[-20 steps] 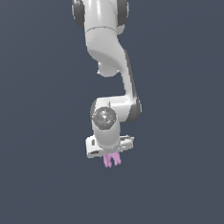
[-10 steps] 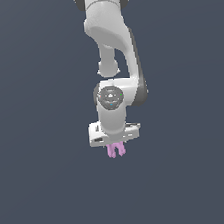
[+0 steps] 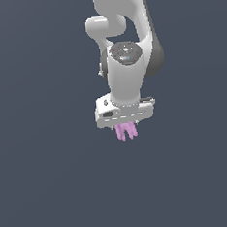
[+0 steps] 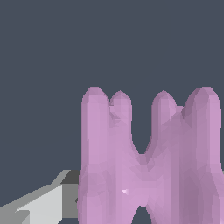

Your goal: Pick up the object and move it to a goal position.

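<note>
The object [image 3: 126, 131] is a small pale pink-purple blocky piece with several prongs. It hangs just under the white hand of the arm, narrower than the hand, with grey floor all around it. My gripper [image 3: 126, 130] is shut on the object, which covers the fingers in the exterior view. In the wrist view the object [image 4: 148, 162] fills the lower right of the picture, its rounded prongs pointing toward the picture's top edge. One grey-white fingertip [image 4: 48, 199] shows beside it, close against its side.
The white arm [image 3: 128, 60] rises above the hand toward the upper edge of the exterior view. A plain dark grey floor [image 3: 48, 179] lies everywhere else. No goal marker shows in either view.
The arm has swung toward the exterior view's right and risen, carrying the object with it. The wrist has turned. The grip on the object has held.
</note>
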Robot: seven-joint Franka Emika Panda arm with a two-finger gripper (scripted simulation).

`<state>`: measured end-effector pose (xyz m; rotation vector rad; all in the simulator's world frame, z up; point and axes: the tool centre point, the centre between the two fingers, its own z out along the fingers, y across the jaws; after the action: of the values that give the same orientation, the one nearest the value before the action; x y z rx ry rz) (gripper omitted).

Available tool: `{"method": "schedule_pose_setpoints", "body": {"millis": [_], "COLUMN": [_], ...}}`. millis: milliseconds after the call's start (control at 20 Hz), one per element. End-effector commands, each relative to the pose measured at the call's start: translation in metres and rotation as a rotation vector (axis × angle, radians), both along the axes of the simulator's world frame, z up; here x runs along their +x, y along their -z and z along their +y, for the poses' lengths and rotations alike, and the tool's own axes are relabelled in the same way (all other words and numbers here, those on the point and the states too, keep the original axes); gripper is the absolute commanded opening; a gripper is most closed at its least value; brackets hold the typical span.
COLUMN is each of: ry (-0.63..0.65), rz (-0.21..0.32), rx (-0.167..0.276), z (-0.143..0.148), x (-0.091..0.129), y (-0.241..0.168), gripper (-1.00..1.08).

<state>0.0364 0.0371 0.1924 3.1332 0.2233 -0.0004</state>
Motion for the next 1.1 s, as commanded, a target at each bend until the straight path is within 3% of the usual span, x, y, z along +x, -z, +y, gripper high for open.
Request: {"method": "schedule_pose_setpoints", "body": {"millis": [0, 550, 1050], "ry": [0.0, 0.0, 0.0], "rz": [0.0, 0.0, 0.0], "rx": [0.0, -0.001, 0.0], "z": [0.01, 0.047, 0.06], "x": [-0.009, -0.04, -0.048], "y": [-0.027, -0.128, -0.162], "gripper": [-1.0, -1.0, -1.0]}}
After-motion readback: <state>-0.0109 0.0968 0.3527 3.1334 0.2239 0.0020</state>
